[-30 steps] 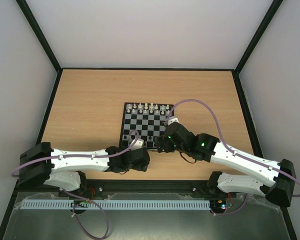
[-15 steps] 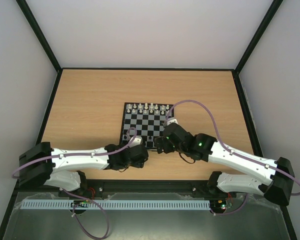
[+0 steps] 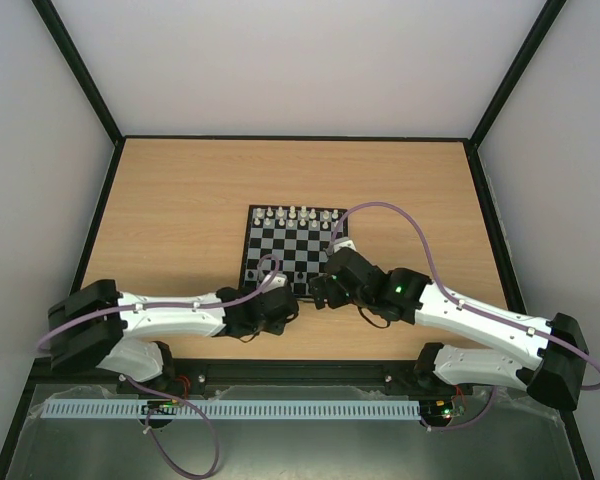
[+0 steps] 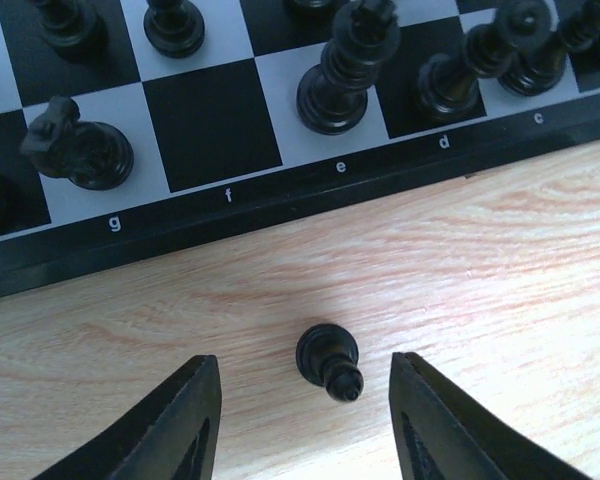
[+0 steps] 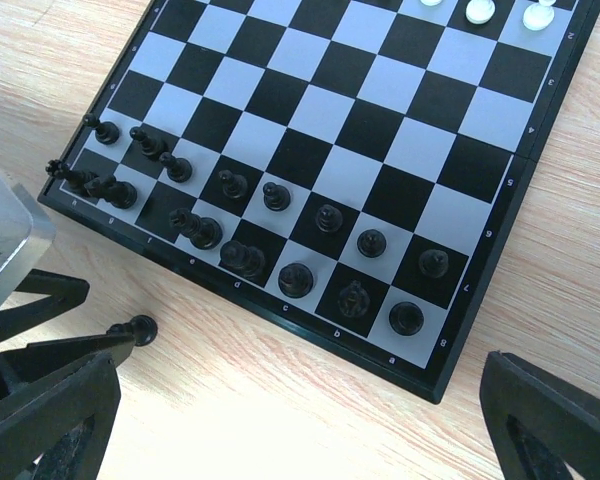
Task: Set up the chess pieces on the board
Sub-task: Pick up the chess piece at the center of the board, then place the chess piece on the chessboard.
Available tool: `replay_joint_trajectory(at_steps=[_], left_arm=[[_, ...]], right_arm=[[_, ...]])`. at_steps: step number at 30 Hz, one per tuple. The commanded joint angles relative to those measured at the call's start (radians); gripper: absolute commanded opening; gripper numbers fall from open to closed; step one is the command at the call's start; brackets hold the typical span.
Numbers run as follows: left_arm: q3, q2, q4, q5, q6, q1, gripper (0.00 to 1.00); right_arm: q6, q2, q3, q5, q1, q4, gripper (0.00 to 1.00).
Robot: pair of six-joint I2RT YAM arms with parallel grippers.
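Just off the board (image 4: 280, 200), at five o'clock from its empty f square, toppled on the table (image 4: 500, 260): a black chess piece (image 4: 325, 352), base at eleven o'clock, tip at five. Lies between the fingers (image 4: 185, 430) of the left gripper (image 4: 302, 400), half-open, gripping nothing, the nearer arm. With a nine-to-three closing line, likely to catch the stem obliquely. Right gripper (image 5: 300, 425) spread wide, empty

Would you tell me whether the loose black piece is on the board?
Off; the piece sits on the table beside the board.
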Motion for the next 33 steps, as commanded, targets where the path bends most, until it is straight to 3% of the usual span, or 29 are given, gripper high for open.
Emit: replay_joint_trajectory(at_steps=[1, 10, 17, 21, 33], left_arm=[[0.02, 0.034, 0.031, 0.007, 0.024, 0.011, 0.48], [0.04, 0.076, 0.035, 0.029, 0.037, 0.012, 0.34], [0.046, 0.084, 0.031, 0.029, 0.034, 0.012, 0.15], [0.051, 0.071, 0.012, 0.01, 0.034, 0.016, 0.14], [0.189, 0.042, -0.064, -0.032, 0.172, 0.166, 0.14]], right_arm=[[0.001, 0.0, -0.014, 0.012, -0.003, -0.004, 0.99], [0.0, -0.013, -0.033, 0.019, -0.003, -0.002, 0.99], [-0.004, -0.01, -0.035, 0.018, -0.003, 0.004, 1.0], [-0.004, -0.014, -0.036, 0.017, -0.004, 0.005, 1.0], [-0.003, -0.02, -0.044, 0.019, -0.004, 0.008, 1.0]])
